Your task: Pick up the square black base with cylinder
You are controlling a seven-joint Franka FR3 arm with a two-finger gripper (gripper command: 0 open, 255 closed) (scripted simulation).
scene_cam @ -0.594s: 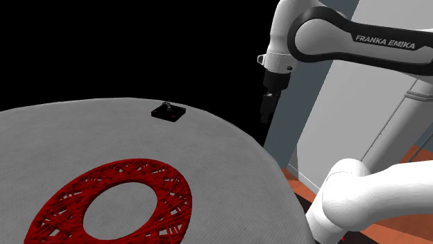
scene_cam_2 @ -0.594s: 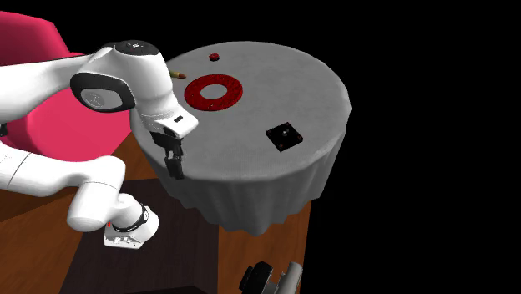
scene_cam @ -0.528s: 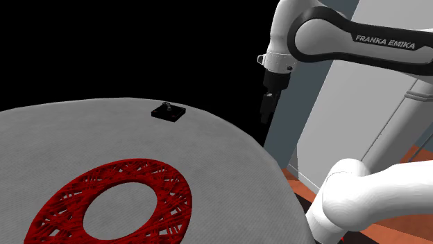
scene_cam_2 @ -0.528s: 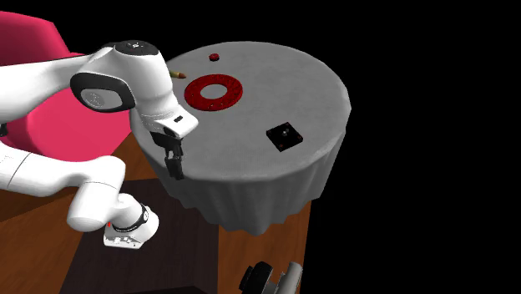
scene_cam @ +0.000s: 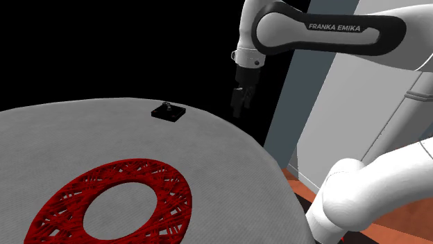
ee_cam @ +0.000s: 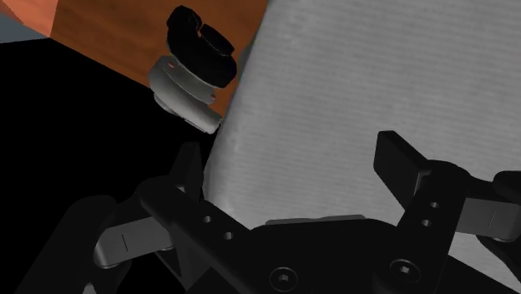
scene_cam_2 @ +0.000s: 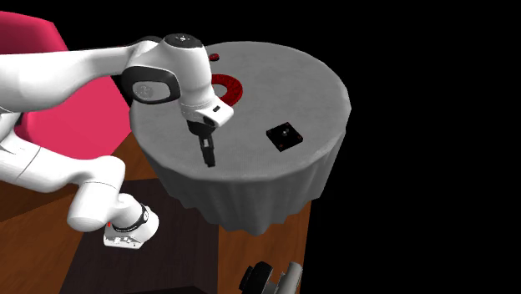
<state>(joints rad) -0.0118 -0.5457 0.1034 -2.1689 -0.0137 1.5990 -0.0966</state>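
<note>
Arm [scene_cam: 326,31] swung over table [scene_cam: 83,132] edge, hand [scene_cam: 239,104] pointing down, spread wide, empty, apart from black base [scene_cam: 168,111]

1. Round table [scene_cam_2: 321,79] with a grey cloth [scene_cam: 229,159] over it, hanging in folds down the sides.
2. A big red ring [scene_cam: 170,194] lies flat on the cloth. It's openwork, kind of woven looking, with a wide hole in the middle.
3. The square black base [scene_cam_2: 285,136] sits flat, well apart from the red ring, near the table's rim, with a short cylinder standing at its centre.
4. On the red ring's other side, near the rim, there's a small red thing [scene_cam_2: 214,57]. Can't tell what it is.
</note>
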